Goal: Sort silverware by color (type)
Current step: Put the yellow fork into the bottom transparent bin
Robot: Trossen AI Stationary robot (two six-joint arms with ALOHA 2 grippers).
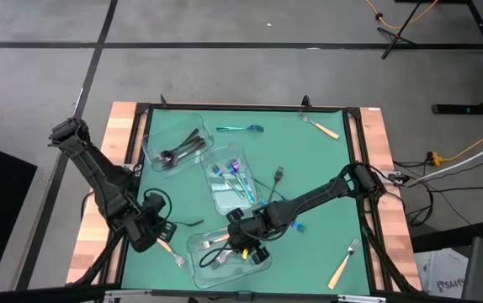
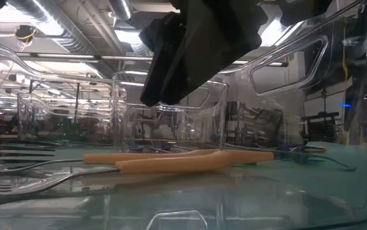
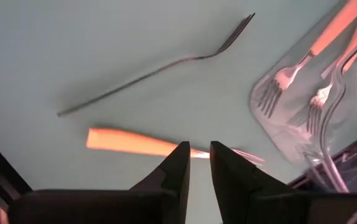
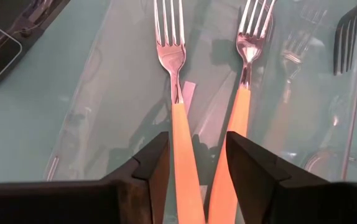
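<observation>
Two orange-handled forks [image 4: 181, 93] lie side by side in the clear container [image 1: 262, 261] at the front edge of the green mat [image 1: 309, 168], tines pointing away from the right gripper [image 4: 197, 155]. That gripper hangs right over their handles with its fingers partly open, one handle running up between the fingers and the other beside it; the fingers grip neither.

Just outside the container, toward the mat's front left corner, another orange-handled fork [image 3: 135, 142] lies on the mat, with a black fork [image 3: 160, 65] beyond it. The left gripper [image 3: 199, 168] hovers above that orange handle, its fingers drawn narrow and holding nothing.

Farther back, a container of black forks [image 1: 178, 151] sits in the mat's back left corner and one of iridescent forks [image 1: 229, 172] near the middle. A teal fork [image 1: 240, 129] and an orange-handled fork [image 1: 324, 126] lie near the back edge, and one more orange-handled fork [image 1: 344, 265] near the front right corner.
</observation>
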